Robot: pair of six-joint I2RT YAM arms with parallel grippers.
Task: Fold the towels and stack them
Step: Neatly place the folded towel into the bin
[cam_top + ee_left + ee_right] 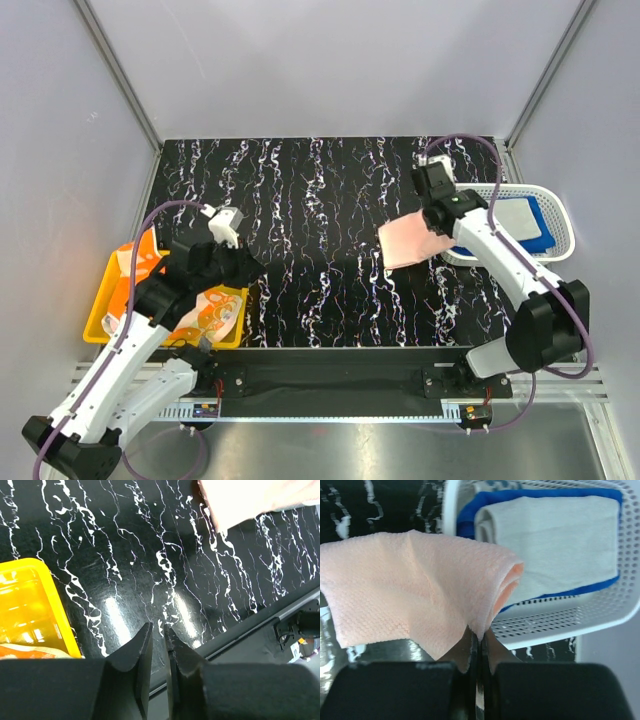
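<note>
Right end effector [479,637] is seen clamped tight on a folded edge of the pale pink towel [410,585], which is held over the table [320,220] just beside the white perforated basket [560,630]. An off-white towel [555,540] is laid folded on a royal blue towel [467,520] inside that basket. Well apart, the left end effector [157,630] is held slightly parted and empty near the yellow bin [30,605], where an orange-and-white patterned towel [215,315] is lodged.

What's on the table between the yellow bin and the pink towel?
Nothing. The top view shows only bare black marbled table between the yellow bin and the pink towel.
</note>
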